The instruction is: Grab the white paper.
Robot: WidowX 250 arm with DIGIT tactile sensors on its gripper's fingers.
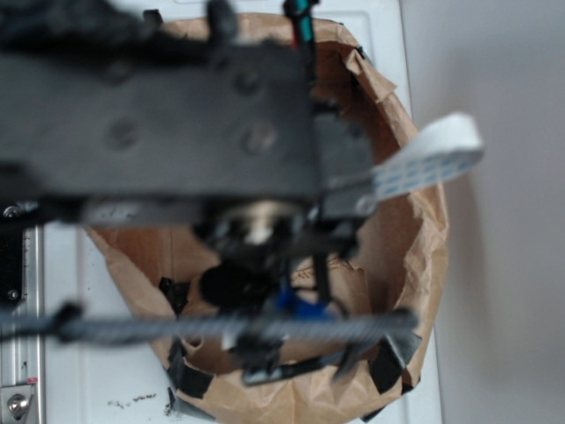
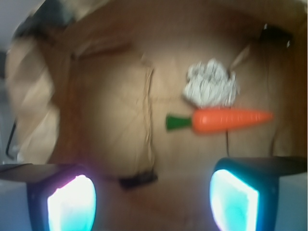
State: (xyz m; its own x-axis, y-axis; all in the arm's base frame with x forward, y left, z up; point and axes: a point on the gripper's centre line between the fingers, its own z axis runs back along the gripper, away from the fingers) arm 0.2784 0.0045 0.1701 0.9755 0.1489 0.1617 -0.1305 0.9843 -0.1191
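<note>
Below the claw [image 2: 153, 202], seen from the wrist camera, lies the floor of an open brown paper bag [image 2: 106, 115]. Its two fingers [image 2: 72, 202] sit at the bottom edge of the view, spread wide apart with nothing between them, so the claw is released and empty. Ahead of the claw and off toward its right-hand finger rests the white paper [image 2: 211, 84], a crumpled, wrinkled ball lying on the bag's floor. Just nearer the claw than the paper, and touching or almost touching its lower edge, lies an orange carrot [image 2: 226, 120] on its side, green stem end pointing toward the middle of the bag. Both are well clear of the fingers. From the outside camera, the dark, blurred robot arm [image 1: 168, 115] fills the upper part of the view and reaches down into the bag, which stands on a white counter [image 1: 115, 353]. A flat white ribbon cable [image 1: 433, 155] curves out from the arm beyond the bag's rim.
</note>
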